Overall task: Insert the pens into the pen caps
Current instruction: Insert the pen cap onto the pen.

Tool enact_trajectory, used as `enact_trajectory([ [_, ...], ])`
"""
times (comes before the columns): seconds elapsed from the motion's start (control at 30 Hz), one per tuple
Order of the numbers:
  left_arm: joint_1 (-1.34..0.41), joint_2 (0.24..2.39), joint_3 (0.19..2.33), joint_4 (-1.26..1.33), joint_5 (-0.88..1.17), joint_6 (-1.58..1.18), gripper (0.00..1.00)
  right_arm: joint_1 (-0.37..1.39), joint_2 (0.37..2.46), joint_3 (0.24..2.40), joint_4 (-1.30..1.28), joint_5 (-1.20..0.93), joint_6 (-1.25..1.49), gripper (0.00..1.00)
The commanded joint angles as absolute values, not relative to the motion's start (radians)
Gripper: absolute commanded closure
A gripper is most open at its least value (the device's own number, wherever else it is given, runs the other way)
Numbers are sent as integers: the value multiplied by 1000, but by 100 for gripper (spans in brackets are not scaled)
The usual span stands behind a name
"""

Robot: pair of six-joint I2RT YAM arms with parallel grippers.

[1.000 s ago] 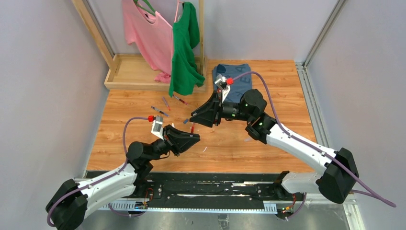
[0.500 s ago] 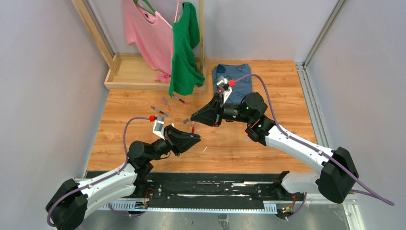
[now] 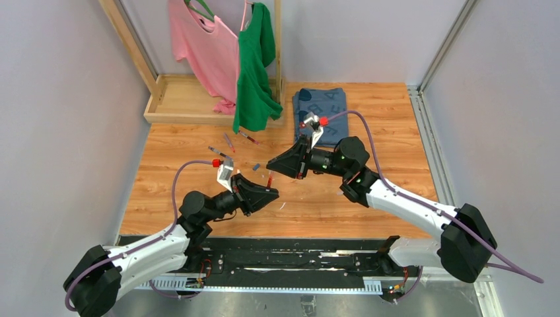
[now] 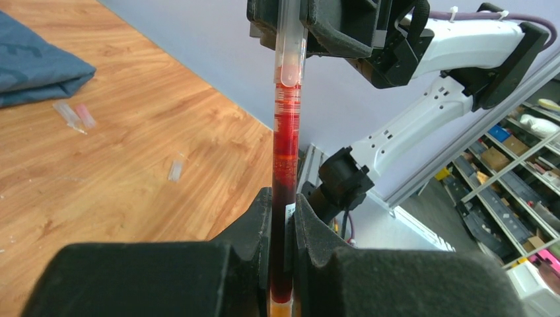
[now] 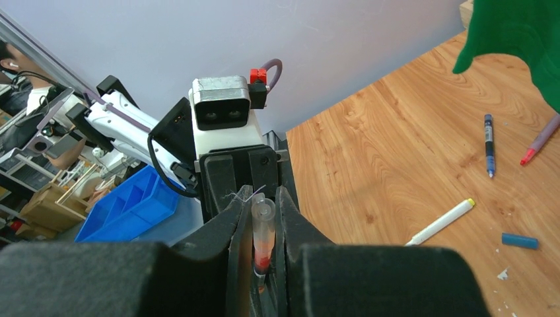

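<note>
My left gripper (image 4: 284, 198) is shut on a dark red pen (image 4: 285, 152) that stands upright between its jaws. The pen's tip sits inside a clear pen cap (image 4: 289, 46), and my right gripper (image 5: 262, 198) is shut on that cap (image 5: 262, 228) from the far side. In the top view the two grippers meet at the red pen (image 3: 269, 178) above the table's middle. Other pens lie on the wood: a blue one (image 5: 489, 142), a purple one (image 5: 540, 139) and a white one (image 5: 441, 221). A blue cap (image 5: 520, 240) and loose clear caps (image 4: 66, 112) (image 4: 175, 168) lie apart.
A folded blue cloth (image 3: 320, 105) lies at the back. A wooden rack (image 3: 191, 99) with a pink shirt (image 3: 201, 46) and a green shirt (image 3: 254, 66) stands at the back left. Three pens (image 3: 228, 141) lie in front of the rack.
My right gripper has shut on the clear cap and moved slightly nearer and lower. The left gripper with the red pen has moved slightly lower too.
</note>
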State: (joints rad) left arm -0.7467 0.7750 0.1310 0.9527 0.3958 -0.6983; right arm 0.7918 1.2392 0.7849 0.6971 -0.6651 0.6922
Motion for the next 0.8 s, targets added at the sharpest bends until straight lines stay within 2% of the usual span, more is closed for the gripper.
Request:
enact_trajectory([
  [0.0, -737, 755, 230, 1108, 322, -686, 100, 815, 1263, 680, 540, -781, 708, 100],
  [0.77, -680, 772, 254, 1205, 347, -765, 100, 880, 1322, 580, 447, -880, 690, 100],
])
